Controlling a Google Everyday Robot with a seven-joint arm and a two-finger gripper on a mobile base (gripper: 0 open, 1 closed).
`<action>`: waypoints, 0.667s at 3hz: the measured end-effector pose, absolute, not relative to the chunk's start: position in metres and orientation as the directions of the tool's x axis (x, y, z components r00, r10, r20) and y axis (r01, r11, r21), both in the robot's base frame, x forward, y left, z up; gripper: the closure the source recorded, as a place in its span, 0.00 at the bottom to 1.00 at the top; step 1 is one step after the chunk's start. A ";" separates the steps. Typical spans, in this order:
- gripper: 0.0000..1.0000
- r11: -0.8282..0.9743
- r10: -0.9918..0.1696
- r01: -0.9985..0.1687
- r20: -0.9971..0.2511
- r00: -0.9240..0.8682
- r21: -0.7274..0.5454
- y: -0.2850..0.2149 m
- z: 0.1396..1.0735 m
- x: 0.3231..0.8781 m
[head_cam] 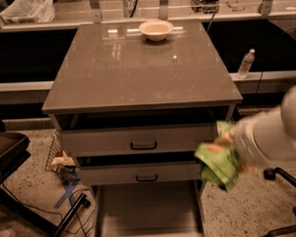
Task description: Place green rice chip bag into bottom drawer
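Camera view, and the white arm (273, 135) is reaching in from the 3 o'clock edge, smeared into a pale blur, with the gripper (230, 148) sitting at its tip around 4 o'clock in the frame. The gripper is mostly hiding behind its load, but it is clamping the green rice chip bag (215, 166), which is hanging crumpled in mid-air and touching no surface. The bag is showing bright green with a yellow-orange patch near its top, and it is overlapping the right ends of the two grey drawer fronts as seen from here. The upper drawer front (139, 138) and the lower drawer front (116, 174) are each showing a black handle and standing slightly proud of the cabinet. Below them, at 6 o'clock, the bottom drawer (146, 211) is standing pulled out, its pale flat floor lying bare, and the bag is hovering at about 2 o'clock from that floor, near the right side wall; whether it is over the drawer or just outside it, I cannot tell. Up on the brown cabinet top (141, 72), a round white bowl (156, 29) is sitting at 12 o'clock near the back edge. A water bottle (246, 63) is standing beyond the cabinet at 2 o'clock, and a wire basket (57, 155) is leaning at 9 o'clock by the cabinet's left side.
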State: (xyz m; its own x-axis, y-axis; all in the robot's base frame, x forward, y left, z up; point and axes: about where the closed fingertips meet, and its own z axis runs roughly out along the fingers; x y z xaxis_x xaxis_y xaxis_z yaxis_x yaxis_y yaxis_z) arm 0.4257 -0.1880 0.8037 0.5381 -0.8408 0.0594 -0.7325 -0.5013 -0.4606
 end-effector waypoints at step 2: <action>1.00 -0.154 -0.834 -0.763 -0.331 0.441 -0.628 -0.177 0.636 0.403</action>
State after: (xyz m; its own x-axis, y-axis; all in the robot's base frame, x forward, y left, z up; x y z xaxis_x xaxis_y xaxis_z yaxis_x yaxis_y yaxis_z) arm 0.4032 -0.1772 0.6360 0.4412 -0.8341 -0.3310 -0.7626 -0.1541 -0.6283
